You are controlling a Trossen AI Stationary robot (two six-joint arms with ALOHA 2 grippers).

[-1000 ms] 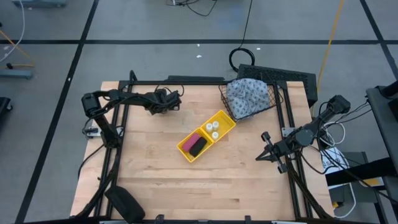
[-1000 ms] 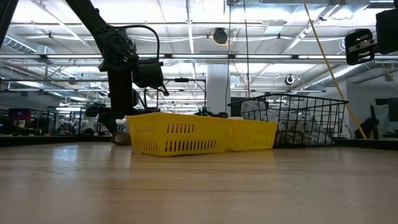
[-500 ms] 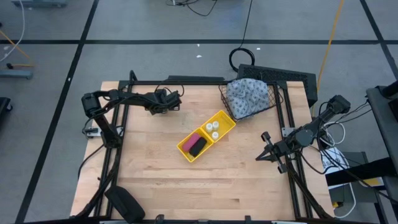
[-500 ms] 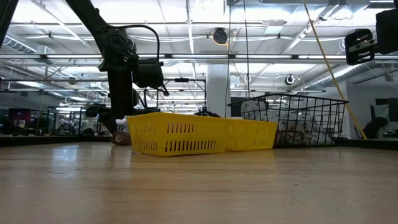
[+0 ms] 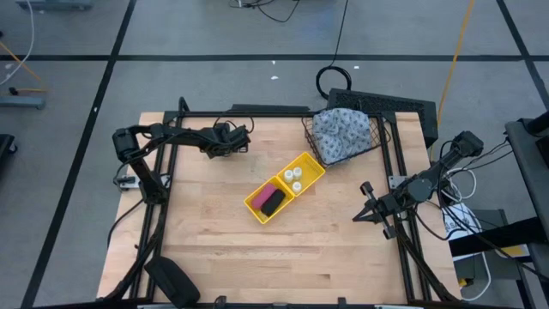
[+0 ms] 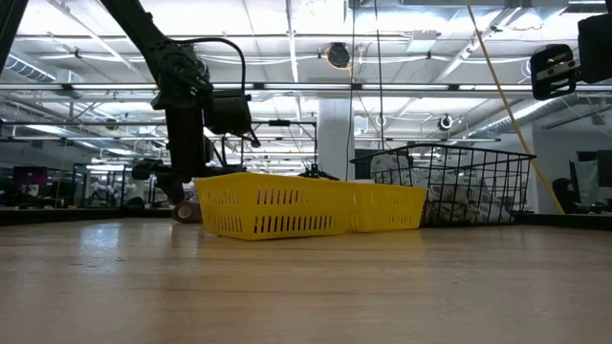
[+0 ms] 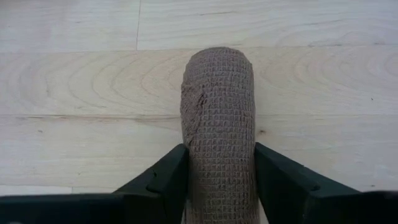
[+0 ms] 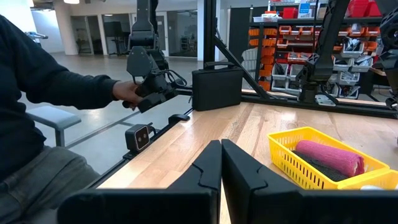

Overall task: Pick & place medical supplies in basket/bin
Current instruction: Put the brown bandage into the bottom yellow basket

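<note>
Only the left wrist view shows the brown cylinder (image 7: pixel 219 124) clearly: a woven, gauze-like roll lying on the wooden tabletop (image 7: pixel 74 81), flanked by the left claw (image 7: pixel 219 186), whose two fingers press its sides. From above, the yellow bin (image 5: pixel 314 165) holds one pink cylinder (image 5: pixel 264 195), what seems a dark item beside it, and three white bottles (image 5: pixel 293 178). The wire-mesh basket (image 5: pixel 384 137) contains the soft patterned cloth bundle (image 5: pixel 343 130). The right claw (image 8: pixel 221 163) hangs clenched, empty, at the tabletop's right edge.
</note>
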